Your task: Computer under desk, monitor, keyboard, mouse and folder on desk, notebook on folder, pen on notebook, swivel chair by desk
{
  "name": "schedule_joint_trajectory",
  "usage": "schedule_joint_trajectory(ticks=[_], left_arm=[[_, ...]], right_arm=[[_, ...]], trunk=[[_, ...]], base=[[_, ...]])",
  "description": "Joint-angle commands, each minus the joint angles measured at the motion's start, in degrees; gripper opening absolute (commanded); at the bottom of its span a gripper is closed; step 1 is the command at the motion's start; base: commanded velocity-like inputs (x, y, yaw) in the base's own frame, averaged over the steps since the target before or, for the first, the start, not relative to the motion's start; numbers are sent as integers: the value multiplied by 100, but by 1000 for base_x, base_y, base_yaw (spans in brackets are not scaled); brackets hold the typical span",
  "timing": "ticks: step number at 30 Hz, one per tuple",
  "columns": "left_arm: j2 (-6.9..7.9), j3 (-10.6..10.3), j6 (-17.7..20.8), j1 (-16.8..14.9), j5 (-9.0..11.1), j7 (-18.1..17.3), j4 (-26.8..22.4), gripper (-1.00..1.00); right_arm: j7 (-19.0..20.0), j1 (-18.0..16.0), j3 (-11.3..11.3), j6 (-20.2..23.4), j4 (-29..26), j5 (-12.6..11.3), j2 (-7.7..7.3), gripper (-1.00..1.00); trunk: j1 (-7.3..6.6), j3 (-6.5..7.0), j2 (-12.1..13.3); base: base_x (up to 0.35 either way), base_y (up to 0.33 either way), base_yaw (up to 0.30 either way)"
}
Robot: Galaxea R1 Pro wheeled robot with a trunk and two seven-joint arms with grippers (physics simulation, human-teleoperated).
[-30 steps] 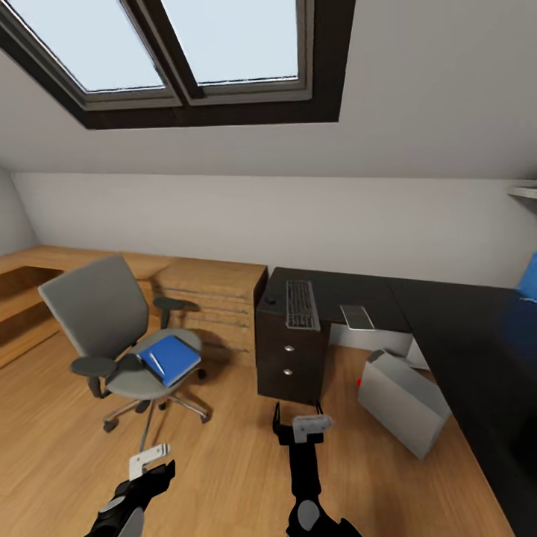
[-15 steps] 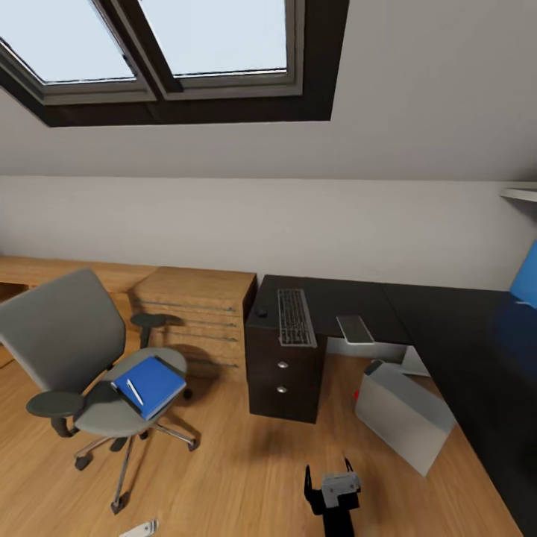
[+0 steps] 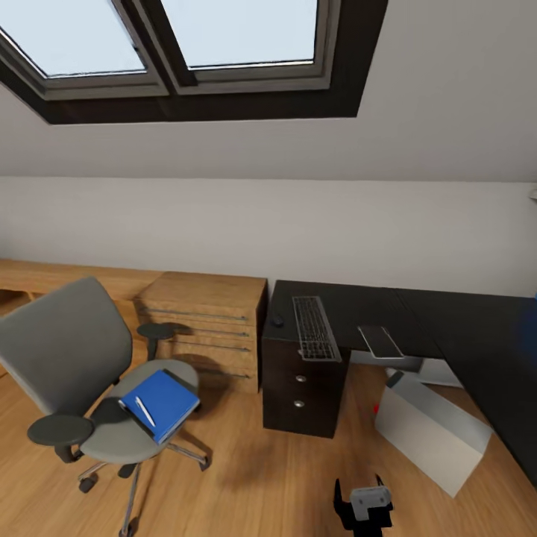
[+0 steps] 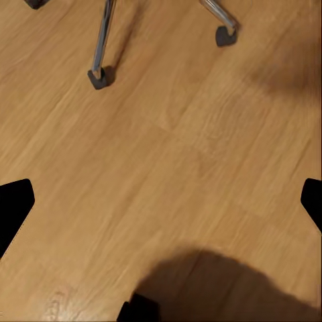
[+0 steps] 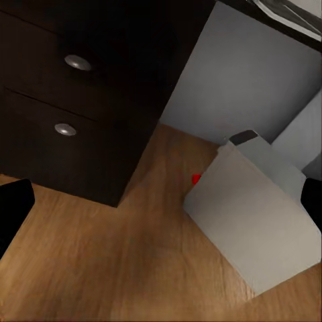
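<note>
Overhead, a skylight [image 3: 179, 45]; below, wood floor [image 3: 246, 477] and desk [image 3: 418, 317].

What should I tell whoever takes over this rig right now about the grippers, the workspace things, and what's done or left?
Left gripper: fingers open, empty, over floor near the swivel chair casters.
Right gripper: fingers open, empty, facing the computer.
Done: keyboard and mouse lie side by side on the desk.
Computer is on the floor at the desk's edge, lying askew.
Folder is on the chair seat with the pen on it.
A flat dark slab lies right of the keyboard; I can't tell what it is.
Left: folder to desk, notebook and pen stacked, monitor checked, chair beside desk.
</note>
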Motion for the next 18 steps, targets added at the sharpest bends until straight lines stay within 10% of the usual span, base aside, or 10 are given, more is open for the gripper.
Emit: schedule_joint_trajectory(ticks=[1, 11, 18], left_arm=[[-17, -50, -30, -2, 5, 34, 26, 100], [-119, -59, -106, -2, -10, 3, 144, 100], [-145, -67, -98, -2, -2, 6, 140, 100]], right_arm=[[7, -5, 50, -22, 9, -45, 0, 100], [139, -5, 19, -27, 7, -102, -16, 100], [149, -5, 0, -27, -19, -611, -25, 100]], trunk=[[2, -7, -4], [2, -7, -4], [2, -7, -4]], base=[[136, 308, -99], [80, 291, -236], [4, 42, -298]])
